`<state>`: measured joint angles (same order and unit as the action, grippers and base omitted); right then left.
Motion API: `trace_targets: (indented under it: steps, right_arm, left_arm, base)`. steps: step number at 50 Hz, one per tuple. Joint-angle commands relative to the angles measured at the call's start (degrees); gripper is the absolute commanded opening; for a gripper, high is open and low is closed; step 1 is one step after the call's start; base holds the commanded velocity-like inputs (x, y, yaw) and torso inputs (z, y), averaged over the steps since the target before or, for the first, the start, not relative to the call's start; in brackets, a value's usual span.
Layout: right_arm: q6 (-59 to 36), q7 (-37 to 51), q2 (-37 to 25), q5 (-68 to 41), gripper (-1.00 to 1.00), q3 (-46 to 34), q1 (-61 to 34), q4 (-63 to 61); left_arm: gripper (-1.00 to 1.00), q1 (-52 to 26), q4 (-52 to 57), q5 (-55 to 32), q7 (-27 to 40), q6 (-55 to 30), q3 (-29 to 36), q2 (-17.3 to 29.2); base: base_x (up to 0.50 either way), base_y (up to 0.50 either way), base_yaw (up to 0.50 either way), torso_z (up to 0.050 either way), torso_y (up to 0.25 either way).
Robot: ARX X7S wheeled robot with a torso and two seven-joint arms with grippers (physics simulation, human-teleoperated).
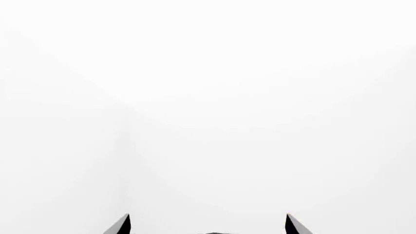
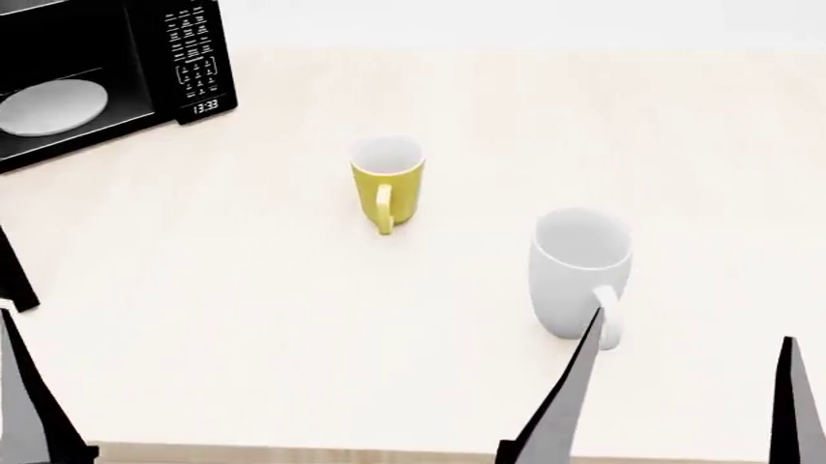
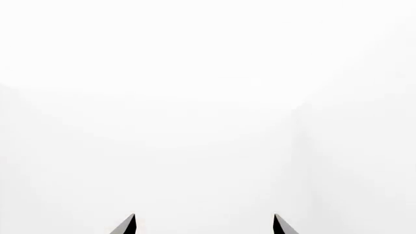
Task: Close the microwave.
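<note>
The microwave (image 2: 110, 72) sits at the far left corner of the pale tabletop (image 2: 258, 319), cut off by the edge of the head view. Its cavity is open to view, the white turntable plate (image 2: 52, 106) lying inside, and the keypad (image 2: 193, 53) with its lit clock is on the right side of the front. A dark slanted piece (image 2: 15, 275) shows at the left edge below it; I cannot tell if that is the door.

A yellow mug (image 2: 387, 184) stands upright near the middle, handle toward the robot. A white mug (image 2: 581, 275) stands upright nearer and to the right, well apart from it.

The right hand (image 2: 678, 406) is low at the near edge, fingers spread, one tip overlapping the white mug's handle in the view. The left hand (image 1: 208, 225) faces blank white, fingers spread wide with nothing between them.
</note>
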<state>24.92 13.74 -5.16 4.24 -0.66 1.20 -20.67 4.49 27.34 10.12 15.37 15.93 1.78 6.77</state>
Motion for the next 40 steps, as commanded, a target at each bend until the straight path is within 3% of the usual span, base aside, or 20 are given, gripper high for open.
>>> trace_targets:
  steps: [1, 40]
  right_arm:
    - [1.70, 2.01, -0.36, 3.81, 1.00, -0.91, 0.64, -1.41]
    - [2.05, 4.76, -3.15, 3.15, 1.00, -3.65, 1.21, -0.98]
  left_arm:
    - [1.00, 0.64, 2.47, 0.43, 1.37, 0.02, 0.54, 0.62]
    - [1.00, 0.98, 2.94, 0.22, 3.32, -0.79, 2.84, 2.68]
  base:
    - [0.00, 0.50, 0.00, 0.000, 0.000]
    - [0.00, 0.50, 0.00, 0.000, 0.000]
